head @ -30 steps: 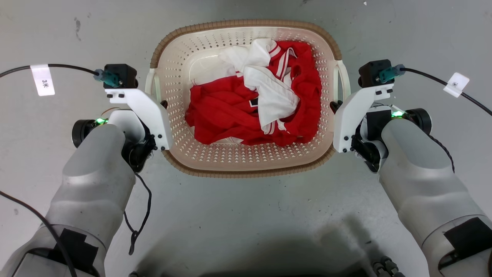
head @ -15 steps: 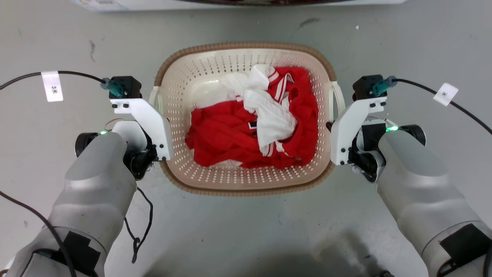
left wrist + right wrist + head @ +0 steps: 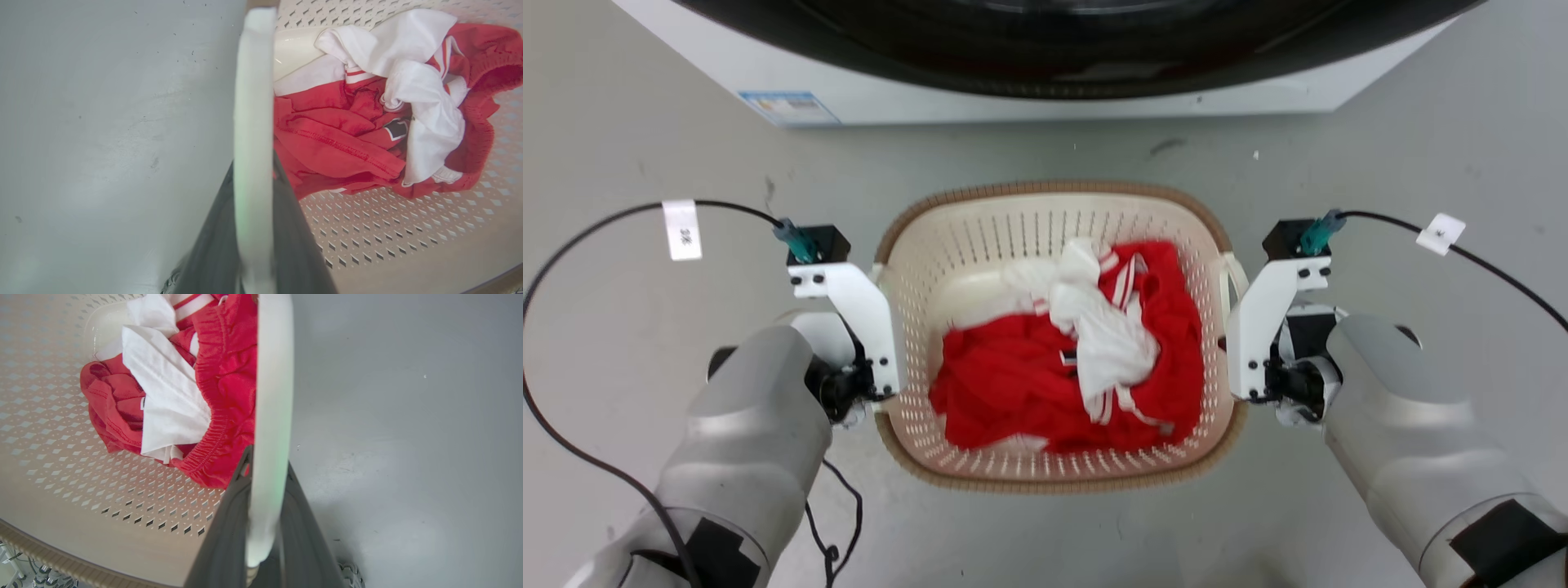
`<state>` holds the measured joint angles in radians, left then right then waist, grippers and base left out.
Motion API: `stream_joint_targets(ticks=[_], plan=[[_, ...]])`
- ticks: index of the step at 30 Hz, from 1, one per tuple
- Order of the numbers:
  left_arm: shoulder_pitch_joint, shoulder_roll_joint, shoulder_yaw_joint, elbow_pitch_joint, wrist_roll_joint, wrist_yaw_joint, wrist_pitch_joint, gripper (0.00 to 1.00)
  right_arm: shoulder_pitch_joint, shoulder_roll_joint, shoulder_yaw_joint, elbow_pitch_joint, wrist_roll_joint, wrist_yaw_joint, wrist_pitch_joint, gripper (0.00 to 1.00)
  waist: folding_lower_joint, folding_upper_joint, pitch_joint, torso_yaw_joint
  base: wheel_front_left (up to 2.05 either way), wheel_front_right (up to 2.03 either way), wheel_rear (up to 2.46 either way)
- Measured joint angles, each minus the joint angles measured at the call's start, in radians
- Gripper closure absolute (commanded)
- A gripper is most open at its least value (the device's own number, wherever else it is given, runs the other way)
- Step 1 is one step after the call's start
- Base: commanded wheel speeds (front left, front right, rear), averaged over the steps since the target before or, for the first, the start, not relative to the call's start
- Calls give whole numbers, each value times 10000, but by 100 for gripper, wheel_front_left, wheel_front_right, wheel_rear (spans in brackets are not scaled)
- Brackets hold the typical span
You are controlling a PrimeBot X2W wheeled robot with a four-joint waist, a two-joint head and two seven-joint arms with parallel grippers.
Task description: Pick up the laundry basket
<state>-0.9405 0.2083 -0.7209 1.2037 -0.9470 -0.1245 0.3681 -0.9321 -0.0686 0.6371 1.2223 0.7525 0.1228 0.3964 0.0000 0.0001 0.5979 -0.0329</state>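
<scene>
The laundry basket (image 3: 1058, 483), cream with perforated walls and a brown woven-look rim, sits between my two arms in the head view. It holds red and white clothes (image 3: 1029, 384). My left gripper (image 3: 253, 163) is shut on the basket's white left handle (image 3: 253, 81), with one dark finger on each side of the bar. In the same way my right gripper (image 3: 267, 457) is shut on the white right handle (image 3: 273, 375). White camera brackets hide the fingers of both grippers in the head view. The basket is lifted off the floor.
A white washing machine (image 3: 1045, 102) with a dark round door stands just beyond the basket. Black cables with white tags (image 3: 680, 230) trail from both wrists over the grey floor (image 3: 645, 147). The basket's perforated wall (image 3: 49, 428) shows in both wrist views.
The whole head view has shifted: the basket and arms now sit lower in it, and the washing machine has come into view at the top. Both grippers stay on the handles.
</scene>
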Motion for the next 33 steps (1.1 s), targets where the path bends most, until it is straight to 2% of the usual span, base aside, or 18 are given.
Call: stream_joint_targets(ticks=[9,19,20,33], plan=[[647,-251,-247,284,-449,12,978,100,522,-27,180,314,593,-2,1352,100,-1,-1,-1842,56,0,0,0],[1169,-330,-573,357,-685,12,1448,100,990,-19,303,483,865,-2,2036,100,-2,0,-3740,83,0,0,0],[1229,-357,-654,353,-723,10,1570,100,1089,-46,326,520,940,-2,2222,100,-3,0,-4193,99,0,0,0],[1971,-571,-909,468,-1039,10,1987,100,1702,-138,426,663,1085,0,2777,100,-3,0,-5755,103,0,0,0]])
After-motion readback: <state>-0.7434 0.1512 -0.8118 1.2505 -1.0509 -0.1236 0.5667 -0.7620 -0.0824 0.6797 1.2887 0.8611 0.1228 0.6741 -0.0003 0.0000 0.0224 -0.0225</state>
